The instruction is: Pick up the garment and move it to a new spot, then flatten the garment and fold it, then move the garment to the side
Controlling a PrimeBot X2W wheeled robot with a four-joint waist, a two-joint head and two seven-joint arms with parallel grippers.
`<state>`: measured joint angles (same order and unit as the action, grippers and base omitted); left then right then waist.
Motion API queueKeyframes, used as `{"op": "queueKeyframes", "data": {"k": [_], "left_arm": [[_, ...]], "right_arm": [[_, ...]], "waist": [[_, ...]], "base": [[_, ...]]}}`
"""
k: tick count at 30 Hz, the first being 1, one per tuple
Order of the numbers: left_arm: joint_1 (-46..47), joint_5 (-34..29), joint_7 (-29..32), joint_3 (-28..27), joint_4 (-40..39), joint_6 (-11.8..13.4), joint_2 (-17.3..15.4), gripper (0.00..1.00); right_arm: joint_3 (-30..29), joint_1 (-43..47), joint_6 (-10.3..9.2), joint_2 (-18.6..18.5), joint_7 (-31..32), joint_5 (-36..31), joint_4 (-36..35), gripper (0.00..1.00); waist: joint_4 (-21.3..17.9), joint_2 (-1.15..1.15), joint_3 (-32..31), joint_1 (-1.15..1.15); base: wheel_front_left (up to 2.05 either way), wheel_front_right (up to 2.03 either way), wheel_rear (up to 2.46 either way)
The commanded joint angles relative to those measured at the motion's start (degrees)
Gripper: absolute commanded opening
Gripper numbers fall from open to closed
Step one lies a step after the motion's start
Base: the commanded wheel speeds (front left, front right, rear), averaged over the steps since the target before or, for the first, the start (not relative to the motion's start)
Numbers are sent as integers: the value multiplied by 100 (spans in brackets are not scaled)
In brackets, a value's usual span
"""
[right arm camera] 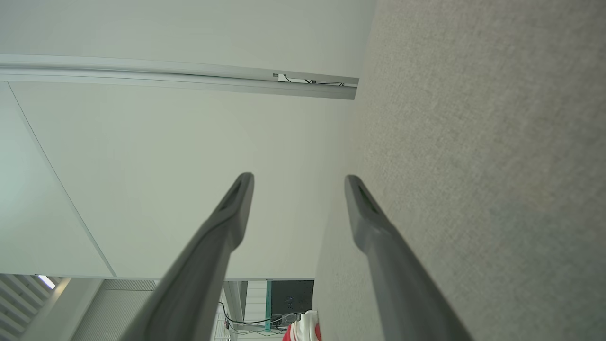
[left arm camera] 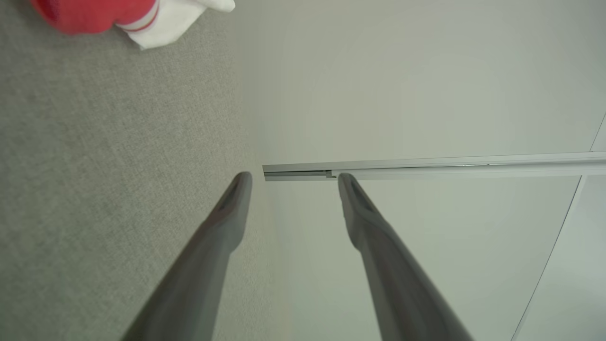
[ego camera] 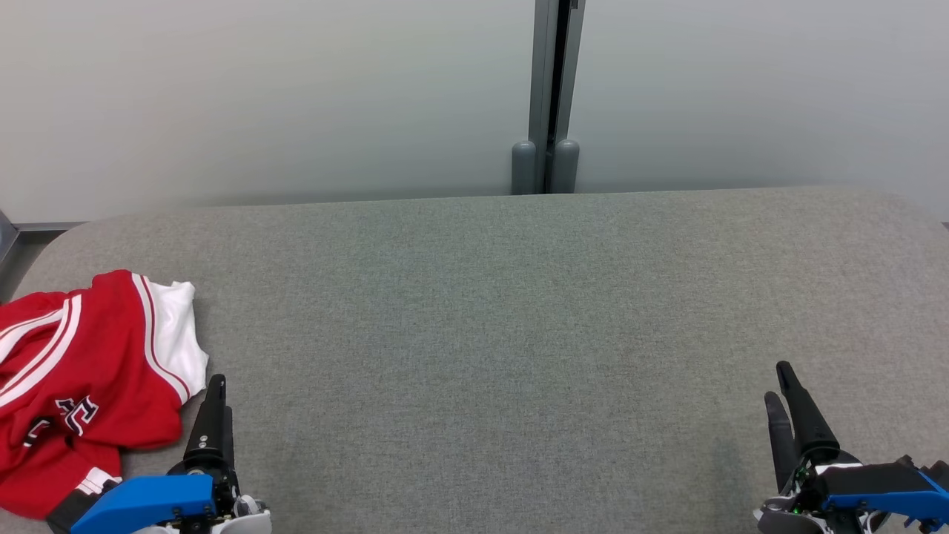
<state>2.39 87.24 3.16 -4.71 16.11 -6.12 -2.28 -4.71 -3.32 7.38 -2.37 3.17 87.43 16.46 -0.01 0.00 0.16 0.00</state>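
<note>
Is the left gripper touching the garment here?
Apart. Left wrist view: bare table lies between the open left gripper and the garment.

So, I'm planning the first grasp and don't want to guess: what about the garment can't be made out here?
1. Garment, head view: the left edge cuts it off; full outline unknown.
2. Its lettering, head view: crumpled folds hide most of it.
3. Left wrist view: the top edge leaves just a corner.
4. Right wrist view: a scrap at the bottom edge, too small to read.
</note>
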Motion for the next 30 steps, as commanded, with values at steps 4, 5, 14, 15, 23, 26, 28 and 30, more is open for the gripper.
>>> {"op": "queueKeyframes", "data": {"k": [4,5,14,15,23,26,28,30], "left_arm": [[117,-452,-144,114,-187,106,-44,100],[115,-562,-169,136,-200,127,-44,100],[76,-1708,-385,377,-304,282,-49,100],[69,-1860,-408,406,-309,301,-50,100],[53,-2949,-581,636,-312,398,-117,100],[53,-3289,-644,715,-307,423,-144,100],[64,-3533,-683,786,-317,424,-193,100],[71,-3738,-720,840,-319,442,-214,100]], "right_arm": [[-10,-72,4,-27,-146,-483,-171,100],[-6,-68,4,-27,-171,-595,-185,100],[92,-40,5,-32,-388,-1695,-252,100],[99,-39,5,-33,-410,-1829,-256,100],[165,-19,7,-38,-583,-2756,-276,100],[203,-19,7,-39,-647,-3102,-301,100],[224,-6,7,-40,-684,-3302,-308,100],[242,9,8,-41,-722,-3504,-313,100]], "waist": [[8,0,2,0],[9,0,3,0],[12,0,-1,0],[11,0,-2,0],[17,0,-8,0],[21,0,-10,0],[24,0,-13,0],[29,0,-16,0]], "base": [[0,0,0],[0,0,0],[0,0,0],[0,0,0],[0,0,0],[0,0,0],[0,0,0],[0,0,0]]}}
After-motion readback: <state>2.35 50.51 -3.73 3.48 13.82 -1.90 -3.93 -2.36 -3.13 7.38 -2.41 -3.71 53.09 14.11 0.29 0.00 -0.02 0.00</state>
